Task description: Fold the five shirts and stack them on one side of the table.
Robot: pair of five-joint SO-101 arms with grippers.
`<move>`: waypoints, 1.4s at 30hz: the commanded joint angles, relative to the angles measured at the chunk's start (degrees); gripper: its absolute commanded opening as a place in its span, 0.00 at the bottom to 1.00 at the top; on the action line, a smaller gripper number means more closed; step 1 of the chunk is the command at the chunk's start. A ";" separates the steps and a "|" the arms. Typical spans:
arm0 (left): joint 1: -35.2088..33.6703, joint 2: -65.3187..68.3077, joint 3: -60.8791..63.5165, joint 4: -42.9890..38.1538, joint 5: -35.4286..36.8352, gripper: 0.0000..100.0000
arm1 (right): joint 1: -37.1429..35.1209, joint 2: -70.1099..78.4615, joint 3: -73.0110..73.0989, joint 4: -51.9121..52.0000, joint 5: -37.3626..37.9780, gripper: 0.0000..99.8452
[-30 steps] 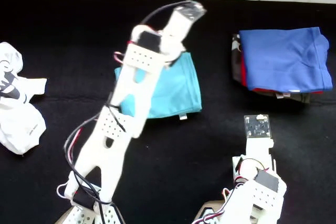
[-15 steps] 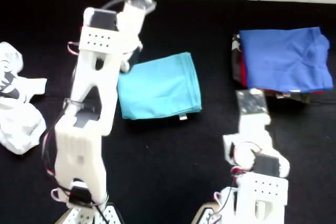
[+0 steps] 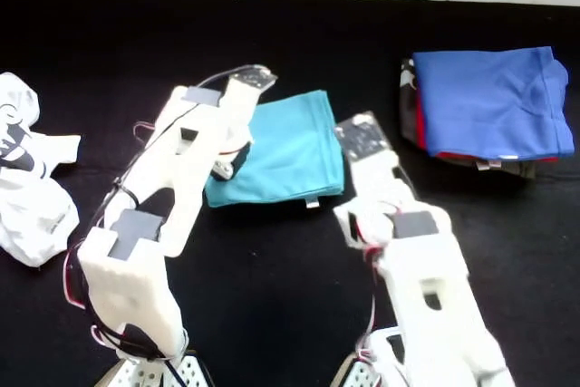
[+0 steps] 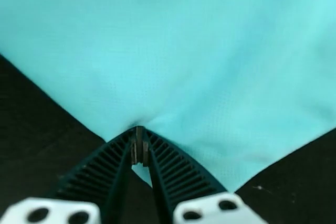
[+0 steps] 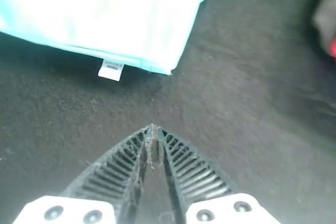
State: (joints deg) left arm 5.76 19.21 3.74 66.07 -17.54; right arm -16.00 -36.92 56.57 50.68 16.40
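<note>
My left pincer [image 4: 137,148] is pressing on the edge of the teal shirt [image 4: 199,61], while my closed right pincer [image 5: 152,145] is hovering just beside its corner

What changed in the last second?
The left gripper pulled back from beyond the teal shirt, swung leftward, then came down shut at its left edge. The right gripper, shut, advanced from the near edge toward the shirt's near right corner. The teal shirt, the folded stack and the crumpled white shirt stayed put.

the white tag [image 5: 112,70] on the teal shirt [image 5: 105,9] bears print too small to read.
</note>
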 commanded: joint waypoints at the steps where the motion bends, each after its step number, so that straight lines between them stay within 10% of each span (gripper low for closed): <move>1: -0.48 -4.53 -1.71 0.26 0.44 0.01 | -0.84 10.42 -4.09 -3.82 -0.53 0.01; 19: -3.56 -25.54 -2.95 21.71 0.09 0.01 | 3.82 5.58 -21.76 8.31 -8.70 0.05; 30: -21.05 -26.15 6.46 20.40 0.00 0.01 | -1.63 42.33 -66.51 25.63 -17.14 0.21; 42: -23.16 -26.15 12.44 13.54 0.18 0.01 | -7.25 77.67 -102.02 37.32 -24.53 0.35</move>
State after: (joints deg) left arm -16.92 -4.26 16.66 80.31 -17.54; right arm -22.68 36.48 -37.76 86.64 -6.64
